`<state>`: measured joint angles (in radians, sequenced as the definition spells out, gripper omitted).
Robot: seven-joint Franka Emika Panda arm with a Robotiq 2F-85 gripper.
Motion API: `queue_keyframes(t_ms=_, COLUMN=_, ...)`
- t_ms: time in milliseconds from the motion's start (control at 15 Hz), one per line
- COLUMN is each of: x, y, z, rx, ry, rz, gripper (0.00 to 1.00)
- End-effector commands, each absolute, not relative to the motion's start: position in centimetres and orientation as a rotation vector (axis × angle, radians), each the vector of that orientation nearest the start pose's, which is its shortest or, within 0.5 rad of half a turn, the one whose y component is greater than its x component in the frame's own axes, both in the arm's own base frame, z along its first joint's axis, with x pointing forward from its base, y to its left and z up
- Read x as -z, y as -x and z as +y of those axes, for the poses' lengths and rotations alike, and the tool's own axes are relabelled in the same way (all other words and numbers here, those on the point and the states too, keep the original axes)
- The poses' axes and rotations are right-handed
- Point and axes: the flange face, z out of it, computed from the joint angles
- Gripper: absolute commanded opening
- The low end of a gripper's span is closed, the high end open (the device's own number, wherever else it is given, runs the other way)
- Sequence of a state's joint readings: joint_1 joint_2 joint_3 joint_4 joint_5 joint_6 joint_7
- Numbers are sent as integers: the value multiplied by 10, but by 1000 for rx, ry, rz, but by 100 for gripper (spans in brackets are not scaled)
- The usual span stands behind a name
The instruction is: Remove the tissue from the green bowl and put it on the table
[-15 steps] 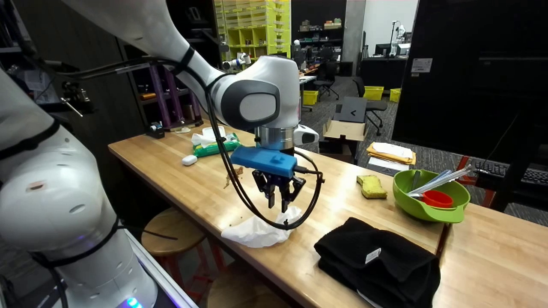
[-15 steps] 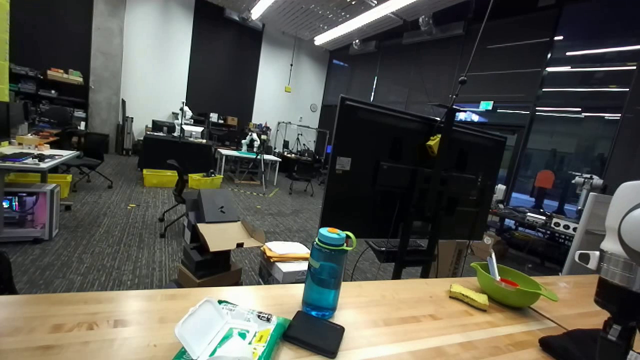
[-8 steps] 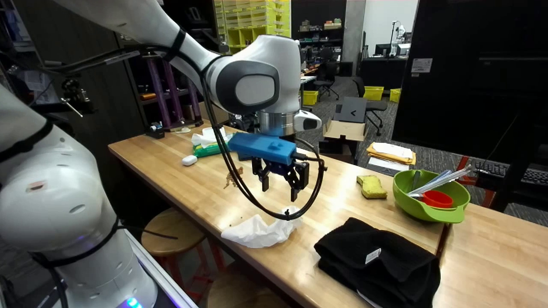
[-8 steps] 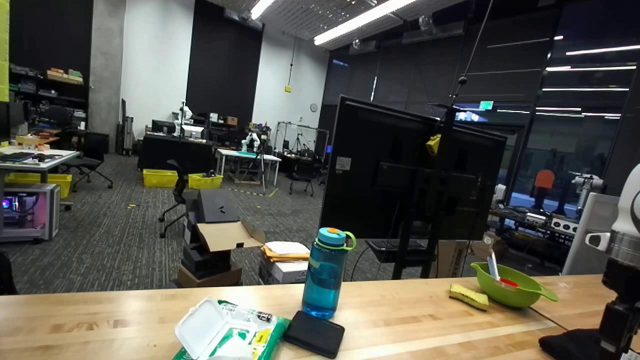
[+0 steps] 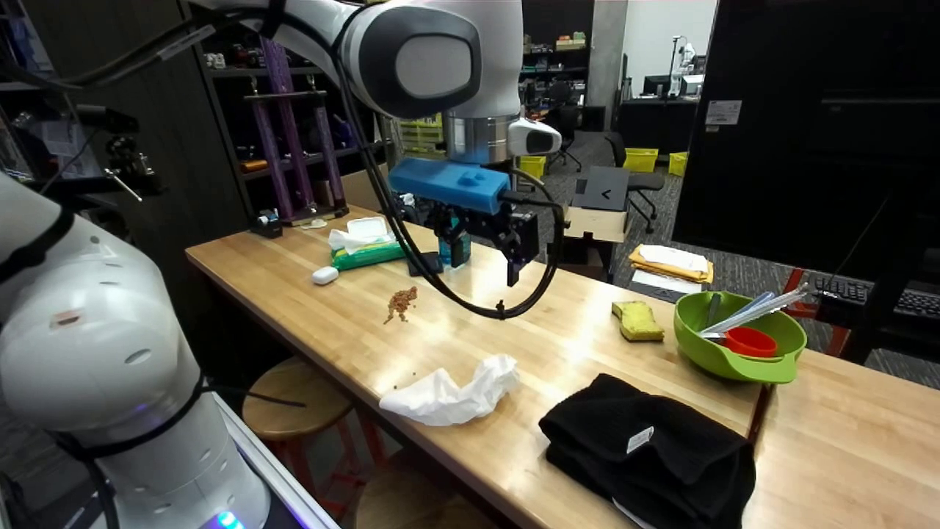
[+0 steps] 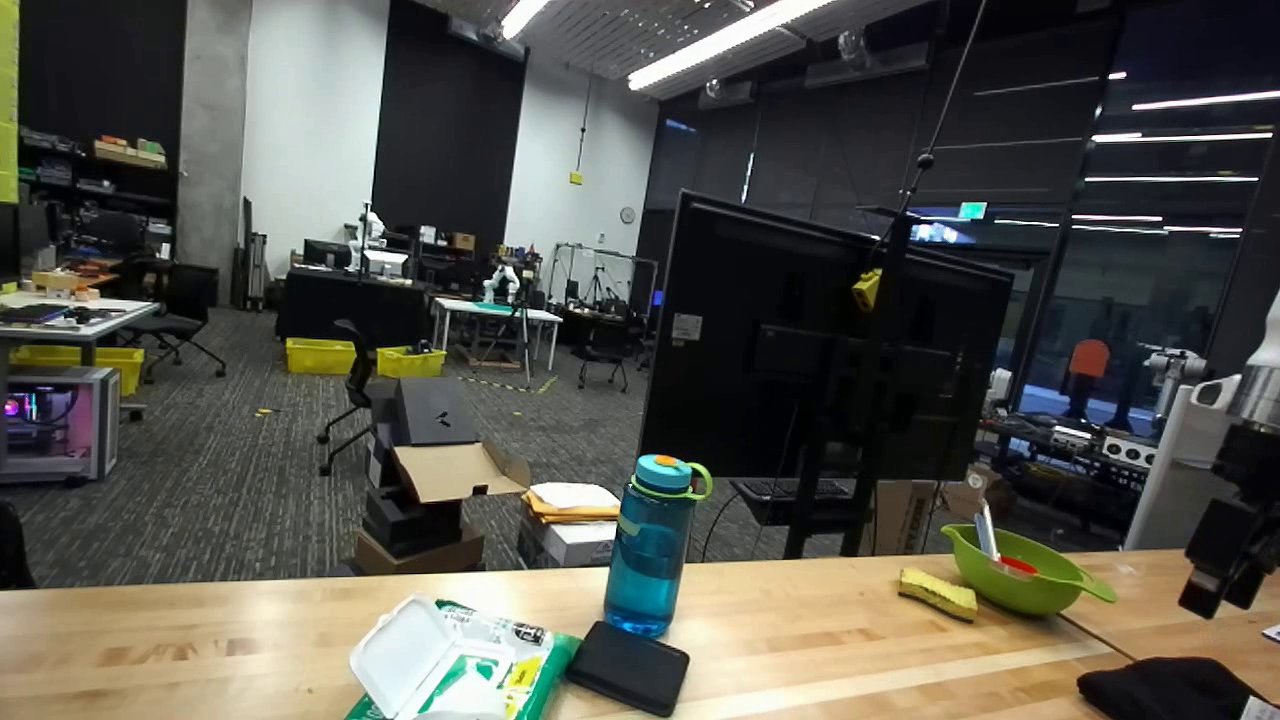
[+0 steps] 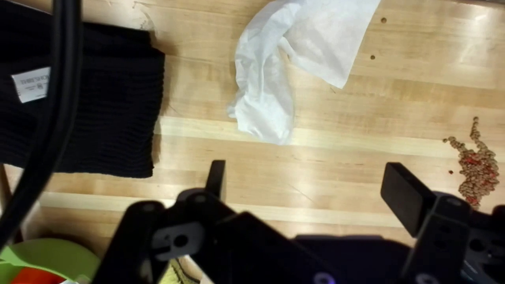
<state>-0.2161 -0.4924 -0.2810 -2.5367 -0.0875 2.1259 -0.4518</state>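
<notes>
The crumpled white tissue lies directly on the wooden table, near its edge. My gripper hangs well above the tabletop with its jaws wide apart. Only bare wood shows between its fingers; the tissue is apart from them. Farther along stands the green bowl, holding a red cup and pale utensils, with no tissue visible in it. Part of that bowl also shows at the lower left of the wrist view. In an exterior view the gripper is partly cut off at the right.
A folded black cloth lies between tissue and bowl. Beside the bowl is a yellow sponge. A wipes pack, a white case, a blue bottle, a black flat object and scattered brown bits also occupy the table.
The jaws have spread from partly open to wide apart. My gripper has risen away from the table, while the tissue has stayed where it lies.
</notes>
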Motion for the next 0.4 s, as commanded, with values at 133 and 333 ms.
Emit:
queue_keyframes(t_ms=133, x=-477, y=-358, z=-186, rx=198, ry=3112, rz=-23, gripper=100)
queue_keyframes(t_ms=333, x=-472, y=-361, z=-192, rx=197, ry=3123, rz=-32, gripper=100)
